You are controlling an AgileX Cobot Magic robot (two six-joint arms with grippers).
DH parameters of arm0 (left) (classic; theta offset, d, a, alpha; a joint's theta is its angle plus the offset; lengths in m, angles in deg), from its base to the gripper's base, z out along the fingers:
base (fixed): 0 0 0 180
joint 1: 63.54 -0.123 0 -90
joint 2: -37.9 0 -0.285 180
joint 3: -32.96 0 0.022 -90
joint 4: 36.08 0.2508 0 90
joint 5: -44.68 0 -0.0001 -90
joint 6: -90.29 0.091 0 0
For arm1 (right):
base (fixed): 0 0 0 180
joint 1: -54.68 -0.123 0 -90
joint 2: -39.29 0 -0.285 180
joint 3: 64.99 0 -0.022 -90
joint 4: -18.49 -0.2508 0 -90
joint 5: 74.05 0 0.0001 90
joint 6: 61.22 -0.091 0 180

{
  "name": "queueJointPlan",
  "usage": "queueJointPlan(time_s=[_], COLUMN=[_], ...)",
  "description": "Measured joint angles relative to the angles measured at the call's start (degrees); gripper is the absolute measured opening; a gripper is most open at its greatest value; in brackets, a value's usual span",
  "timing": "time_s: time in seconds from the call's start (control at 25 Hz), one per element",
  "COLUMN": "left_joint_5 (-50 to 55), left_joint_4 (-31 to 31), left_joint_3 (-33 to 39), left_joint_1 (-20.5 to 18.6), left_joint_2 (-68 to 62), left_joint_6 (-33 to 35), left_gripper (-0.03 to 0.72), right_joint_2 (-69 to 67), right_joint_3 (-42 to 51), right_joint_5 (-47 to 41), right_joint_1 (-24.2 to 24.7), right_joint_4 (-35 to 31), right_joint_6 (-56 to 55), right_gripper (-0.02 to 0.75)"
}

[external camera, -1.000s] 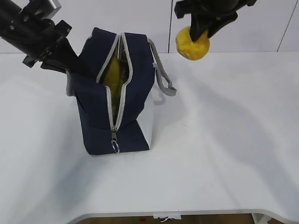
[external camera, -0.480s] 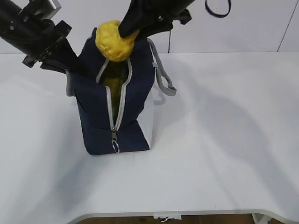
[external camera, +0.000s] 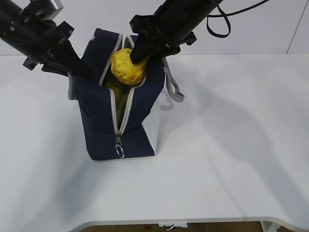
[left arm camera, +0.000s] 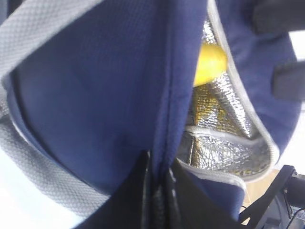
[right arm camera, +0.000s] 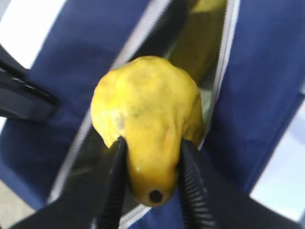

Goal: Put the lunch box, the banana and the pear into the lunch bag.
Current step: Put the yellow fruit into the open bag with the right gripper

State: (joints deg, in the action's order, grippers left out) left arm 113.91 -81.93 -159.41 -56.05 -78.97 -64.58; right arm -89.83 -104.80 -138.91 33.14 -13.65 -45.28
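The navy lunch bag stands on the white table with its zipper open on top. My right gripper is shut on the yellow pear and holds it in the bag's mouth; the right wrist view shows the pear clamped by its neck between both fingers above the opening. The banana lies inside the bag below it. My left gripper is shut on the bag's left edge, holding the fabric. The silver lining shows inside. The lunch box is hidden.
The grey strap handle hangs over the bag's right side. The zipper's ring pull hangs at the front. The white table stretches to the right and front.
My right gripper has carried the pear from high at the right, leftward over the bag, and down into the bag's opening. The left arm and the bag's base have held still, but the bag's right side has been pushed outward.
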Motion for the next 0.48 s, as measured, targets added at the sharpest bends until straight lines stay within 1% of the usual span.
queueJointPlan(time_s=[0.08,0.12,0.2,0.24,0.32,0.48], left_joint_5=[0.00,0.00,0.00,0.00,0.00,0.07], left_joint_4=[0.00,0.00,0.00,0.00,0.00,0.13], left_joint_3=[0.00,0.00,0.00,0.00,0.00,0.00], left_joint_1=[0.00,0.00,0.00,0.00,0.00,0.00], left_joint_2=[0.00,0.00,0.00,0.00,0.00,0.00], left_joint_6=[0.00,0.00,0.00,0.00,0.00,0.00], left_gripper=[0.006,0.006,0.006,0.006,0.006,0.006], right_joint_2=[0.00,0.00,0.00,0.00,0.40,2.43], right_joint_3=[0.00,0.00,0.00,0.00,-0.38,-2.87], right_joint_5=[0.19,0.19,-0.11,-1.03,-3.49,-5.73], right_joint_1=[0.00,0.00,0.00,0.00,0.00,0.00], right_joint_4=[0.00,0.00,0.00,0.15,1.60,7.66], right_joint_6=[-0.76,-1.44,-2.19,-2.57,-2.68,-3.18], right_gripper=[0.405,0.473,0.545,0.561,0.568,0.568])
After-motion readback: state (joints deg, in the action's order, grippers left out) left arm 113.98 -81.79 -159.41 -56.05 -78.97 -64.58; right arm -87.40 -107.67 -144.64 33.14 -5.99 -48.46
